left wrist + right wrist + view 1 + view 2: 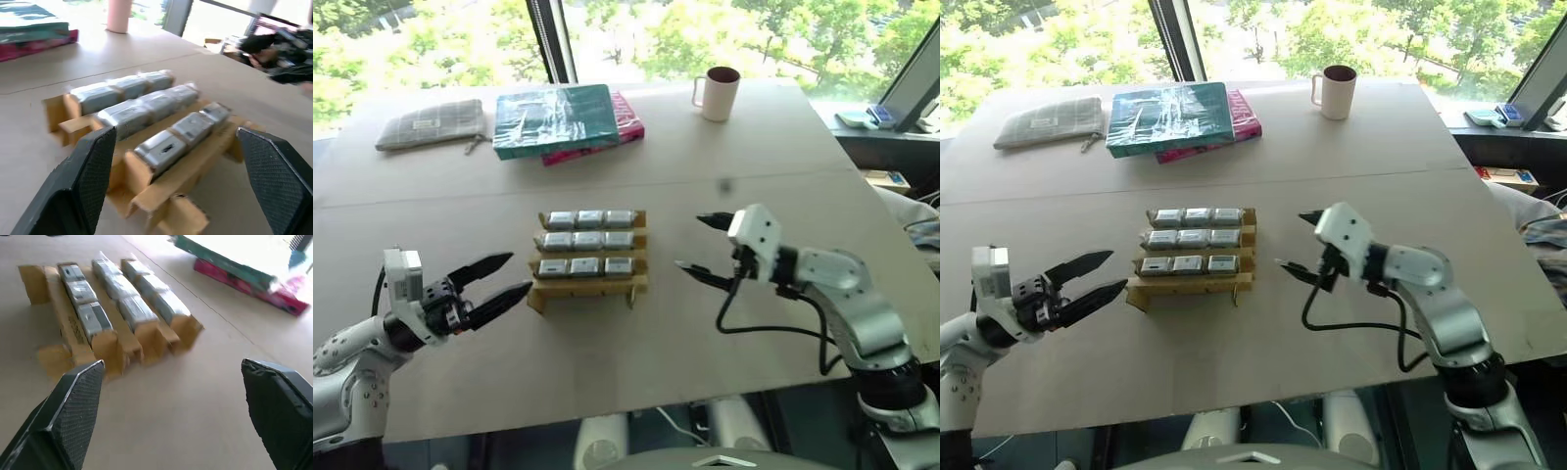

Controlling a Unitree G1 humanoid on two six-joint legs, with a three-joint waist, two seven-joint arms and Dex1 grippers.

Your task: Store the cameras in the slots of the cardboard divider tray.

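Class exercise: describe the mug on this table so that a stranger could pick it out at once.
Start from the big tan table and look to its far edge, by the window. Right of the stacked teal and pink books stands a pale pink mug, the one upright, round thing there.

No text, label or number can be read anywhere. The grey pouch (pixel 433 122) carries a small pale patch, and the cameras (pixel 588 241) have dark marks on their faces, but both are too small and blurred to make out.
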